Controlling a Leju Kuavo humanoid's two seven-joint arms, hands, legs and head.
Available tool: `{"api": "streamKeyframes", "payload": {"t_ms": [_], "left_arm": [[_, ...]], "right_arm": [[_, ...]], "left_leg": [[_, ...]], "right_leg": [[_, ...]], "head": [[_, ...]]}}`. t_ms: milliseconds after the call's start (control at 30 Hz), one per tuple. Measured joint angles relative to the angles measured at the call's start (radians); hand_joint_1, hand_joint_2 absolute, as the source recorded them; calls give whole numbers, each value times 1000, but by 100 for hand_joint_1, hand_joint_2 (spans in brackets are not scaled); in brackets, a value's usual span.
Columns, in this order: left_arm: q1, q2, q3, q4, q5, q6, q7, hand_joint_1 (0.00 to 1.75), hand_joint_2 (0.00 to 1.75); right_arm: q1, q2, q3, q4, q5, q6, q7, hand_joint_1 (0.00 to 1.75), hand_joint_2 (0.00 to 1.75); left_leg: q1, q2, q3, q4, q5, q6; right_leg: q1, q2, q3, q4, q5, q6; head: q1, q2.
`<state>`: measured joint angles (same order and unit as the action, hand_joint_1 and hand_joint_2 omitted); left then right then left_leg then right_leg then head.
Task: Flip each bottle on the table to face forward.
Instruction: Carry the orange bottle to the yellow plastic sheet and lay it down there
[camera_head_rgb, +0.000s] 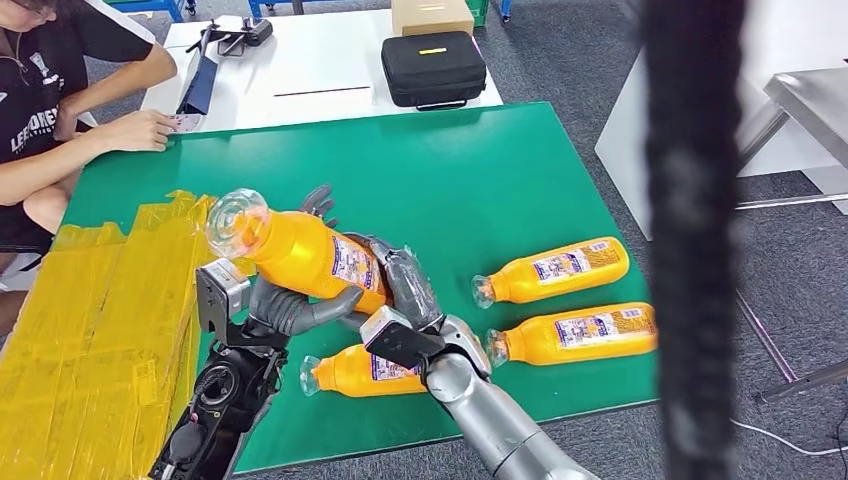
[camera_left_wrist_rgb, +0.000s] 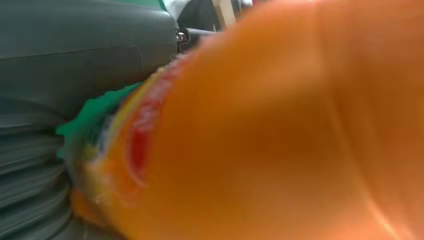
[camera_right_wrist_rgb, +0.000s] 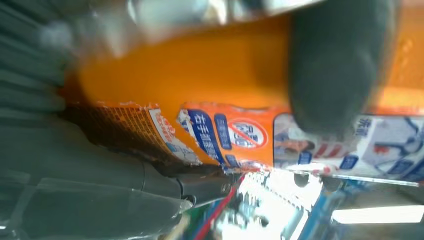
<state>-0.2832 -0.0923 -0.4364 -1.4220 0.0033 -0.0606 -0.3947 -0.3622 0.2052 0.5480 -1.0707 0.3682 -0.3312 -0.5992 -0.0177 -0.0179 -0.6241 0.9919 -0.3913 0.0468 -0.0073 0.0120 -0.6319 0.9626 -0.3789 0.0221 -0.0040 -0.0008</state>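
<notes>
Black case (camera_head_rgb: 434, 68), cardboard box (camera_head_rgb: 432, 15)

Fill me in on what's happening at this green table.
The robot has one orange bottle lifted off the green table, gripped between its left hand and right hand, cap end tilted up toward the camera. Three more orange bottles lie on their sides on the table: one beneath the hands, and two off to the robot's right. A person sits at the far left corner, one hand resting on the table's edge.
</notes>
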Motion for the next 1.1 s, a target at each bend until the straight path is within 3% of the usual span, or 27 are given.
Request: {"api": "streamKeyframes", "payload": {"t_ms": [300,467,600,933,1000,1067,1100], "left_arm": [[7,1,-1,1,17,-13,-1,0,175],[14,2,-1,1,17,-13,-1,4,175],[21,2,-1,-3,24,-13,-4,175,175],[53,0,27,-44,86,-10,-15,175,175],[56,-1,31,-47,89,-10,-13,175,175],[57,-2,34,-50,93,-11,-12,175,175],[57,-2,36,-51,97,-11,-11,175,175]], "right_arm": [[-2,-40,40,-38,-183,295,64,175,175],[-5,-52,40,-38,-204,348,73,175,175],[-6,-56,39,-38,-208,369,77,175,175],[-15,-52,38,-38,-185,377,85,175,175],[-15,-50,38,-38,-180,368,87,98,175],[-12,-49,38,-43,-173,353,86,10,175],[-10,-49,38,-49,-168,342,86,5,175]], "left_leg": [[0,0,0,0,0,0],[0,0,0,0,0,0],[0,0,0,0,0,0],[0,0,0,0,0,0],[0,0,0,0,0,0],[0,0,0,0,0,0],[0,0,0,0,0,0]], "right_leg": [[0,0,0,0,0,0],[0,0,0,0,0,0],[0,0,0,0,0,0],[0,0,0,0,0,0],[0,0,0,0,0,0],[0,0,0,0,0,0],[0,0,0,0,0,0]], "head": [[0,0],[0,0],[0,0],[0,0],[0,0],[0,0],[0,0]]}}
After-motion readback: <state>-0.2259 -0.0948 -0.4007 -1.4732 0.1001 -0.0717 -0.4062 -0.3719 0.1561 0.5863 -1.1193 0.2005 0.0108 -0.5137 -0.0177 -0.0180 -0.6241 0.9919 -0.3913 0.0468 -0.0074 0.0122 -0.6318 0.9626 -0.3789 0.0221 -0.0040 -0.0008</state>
